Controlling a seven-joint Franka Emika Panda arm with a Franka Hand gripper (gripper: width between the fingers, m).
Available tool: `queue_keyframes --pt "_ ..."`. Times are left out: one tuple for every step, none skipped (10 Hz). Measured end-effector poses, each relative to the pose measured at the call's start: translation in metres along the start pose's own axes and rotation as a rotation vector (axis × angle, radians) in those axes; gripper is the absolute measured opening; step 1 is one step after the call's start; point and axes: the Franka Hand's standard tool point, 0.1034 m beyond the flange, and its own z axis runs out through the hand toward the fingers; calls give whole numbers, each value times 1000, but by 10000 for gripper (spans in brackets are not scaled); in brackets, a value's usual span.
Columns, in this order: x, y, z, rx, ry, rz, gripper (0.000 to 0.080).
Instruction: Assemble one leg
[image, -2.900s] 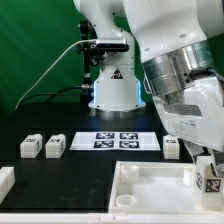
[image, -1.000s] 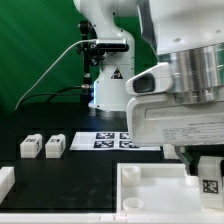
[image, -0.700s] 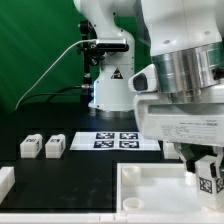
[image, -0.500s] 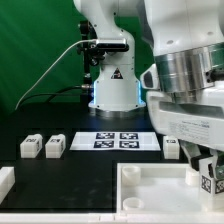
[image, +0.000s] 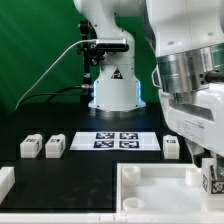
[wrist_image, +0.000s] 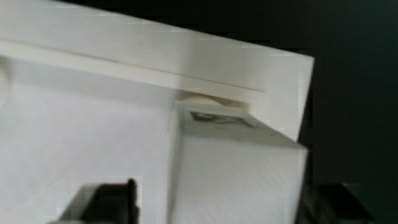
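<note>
The gripper (image: 211, 172) has kept its height over the past second, clenched on the small white plastic tagged leg (image: 211, 181), holding it at the large flat white raised-rim panel's (image: 150, 182) corner, exterior view's right. Seating seems underway.

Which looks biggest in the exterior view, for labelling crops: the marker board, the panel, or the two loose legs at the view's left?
1. The panel, nearest the camera, so partly flattered.
2. The marker board.
3. The two legs and, alike in size; not ranked against each other.
</note>
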Motion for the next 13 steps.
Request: queue_keyframes --pt "-1 2 0 -24 -9 -125 598" --pt "-1 0 -1 -43 -4 -310 598" --pt "0 1 0 -42 -5 -410 641" --pt "0 1 0 -42 -7 -498 641" --pt "0 1 0 -43 -8 -591 648" --pt "0 2 1 -58 -5 -765 648" --pt "-3 2 5 -100 10 -974 649" --pt "-6 1 5 -116 13 -1099 649" --pt "-4 2 5 -112 9 -1131 640" --pt "-5 2 5 -111 12 -1053 462" --pt "-5 2 5 -108 12 -1019 462" --pt "-6 2 6 -102 12 -905 311" --pt "-7 2 6 -98 15 -804 291"
